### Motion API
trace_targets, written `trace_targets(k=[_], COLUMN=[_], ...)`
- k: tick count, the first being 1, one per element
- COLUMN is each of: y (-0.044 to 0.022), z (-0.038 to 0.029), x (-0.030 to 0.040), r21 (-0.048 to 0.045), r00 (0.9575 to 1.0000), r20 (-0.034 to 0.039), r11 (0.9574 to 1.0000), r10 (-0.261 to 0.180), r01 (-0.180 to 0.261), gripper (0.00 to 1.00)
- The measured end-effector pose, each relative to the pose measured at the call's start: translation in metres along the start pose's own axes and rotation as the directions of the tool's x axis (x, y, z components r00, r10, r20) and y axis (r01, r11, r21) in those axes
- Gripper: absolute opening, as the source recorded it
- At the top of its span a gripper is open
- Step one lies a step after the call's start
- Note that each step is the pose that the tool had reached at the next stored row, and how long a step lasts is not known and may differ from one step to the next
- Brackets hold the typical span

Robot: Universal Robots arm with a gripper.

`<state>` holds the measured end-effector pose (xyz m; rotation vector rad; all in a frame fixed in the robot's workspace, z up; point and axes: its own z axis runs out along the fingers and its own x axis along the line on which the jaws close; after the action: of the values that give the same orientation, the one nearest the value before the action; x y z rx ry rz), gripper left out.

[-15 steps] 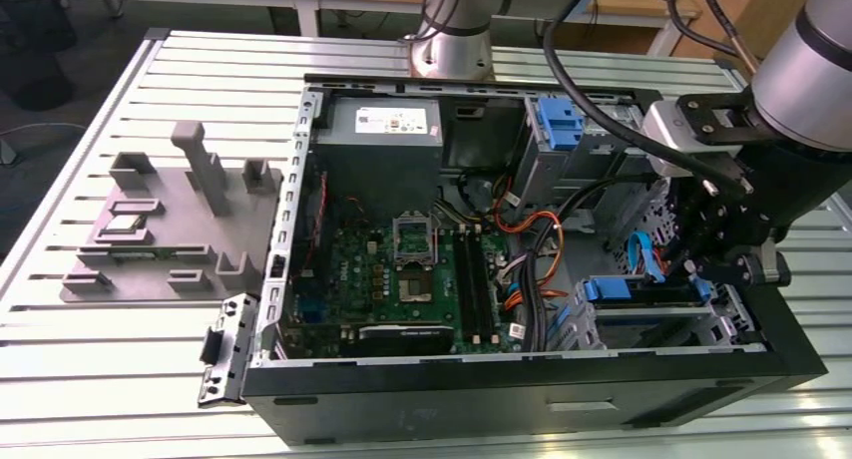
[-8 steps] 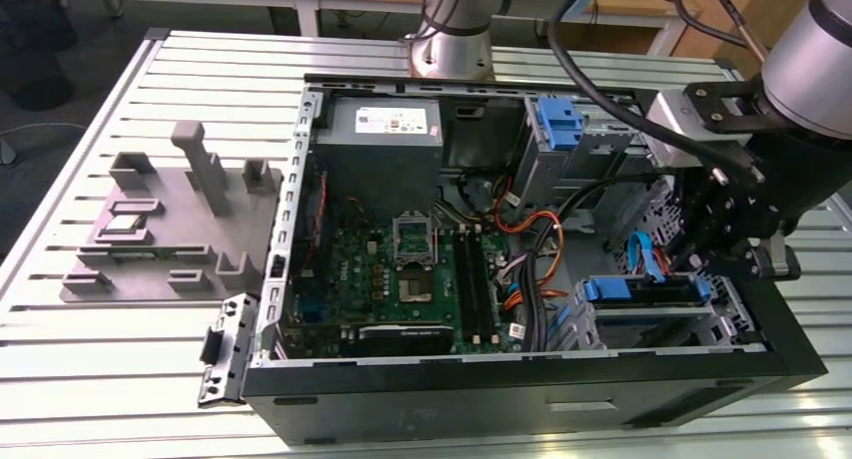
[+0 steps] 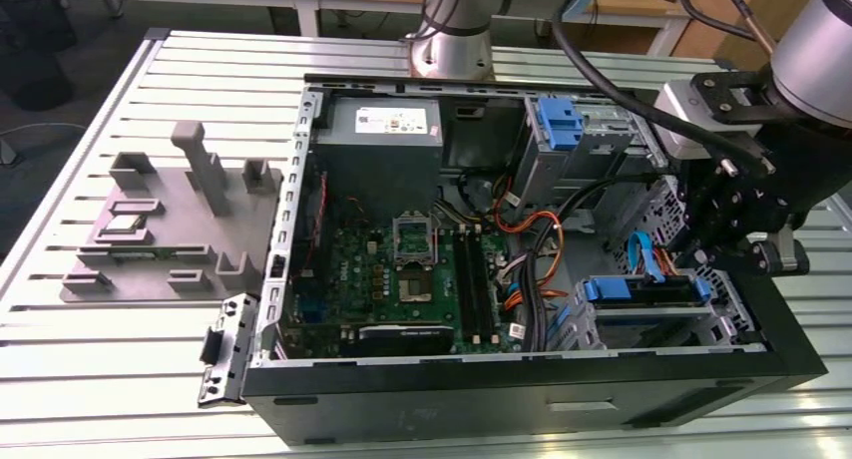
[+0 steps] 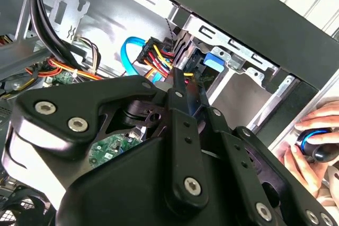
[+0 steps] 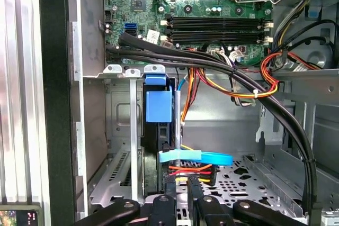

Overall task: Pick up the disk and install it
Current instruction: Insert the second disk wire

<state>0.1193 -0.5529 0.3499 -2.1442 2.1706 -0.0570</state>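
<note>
The disk point(image 3: 645, 289) stands on edge in the drive cage point(image 3: 725, 314) at about 4 o'clock inside the open computer case point(image 3: 533, 384). From the exterior view its blue plastic rails frame a dark rectangle. In the first wrist view the disk point(image 5: 159, 104) shows edge-on, a thin dark slab with a smooth blue tab at its end, slotted between the cage's point(image 5: 122, 130) perforated sheet-metal walls. A flat light-blue data cable point(image 5: 196, 157) and a bundle of red, yellow and black wires point(image 5: 193, 170) sit just beside its near end.

The gripper point(image 3: 705, 264) hangs just beside the disk, at roughly 3 o'clock from the case's centre. It is black and angular, with bolted links. In both wrist views the gripper point(image 5: 188, 194) point(image 4: 188, 86) points at the wire connectors. The claw is slightly open.

The case is a black-walled box holding:
- a green motherboard point(image 3: 399, 269) at its centre
- a grey metal power supply point(image 3: 379, 130) at 11 o'clock
- an upright blue bracket point(image 3: 560, 120) at 1 o'clock
- thick black cables point(image 5: 212, 67) crossing orange wires point(image 5: 265, 72)

A grey moulded fixture point(image 3: 147, 229) rests at 9 o'clock on the ribbed aluminium table point(image 3: 107, 379). In the second wrist view, a person's hand point(image 4: 310, 154) rests outside the case.
</note>
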Motion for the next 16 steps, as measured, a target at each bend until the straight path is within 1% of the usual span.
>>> trace_targets(k=[7,8,9,10,11,16], y=[0.0,0.0,0.0,0.0,0.0,0.0], z=[-0.0001,-0.0001,-0.0001,-0.0001,-0.0001,-0.0001], x=[0.0,0.0,0.0,0.0,0.0,0.0], r21=[0.0,0.0,0.0,0.0,0.0,0.0], r00=[1.0,1.0,1.0,1.0,1.0,1.0], r20=[-0.0003,-0.0003,-0.0003,-0.0003,-0.0002,-0.0003], r11=[1.0,1.0,1.0,1.0,1.0,1.0], r10=[0.0,0.0,0.0,0.0,0.0,0.0], r01=[0.0,0.0,0.0,0.0,0.0,0.0], gripper=[0.24,0.22,0.16,0.16,0.1,0.1])
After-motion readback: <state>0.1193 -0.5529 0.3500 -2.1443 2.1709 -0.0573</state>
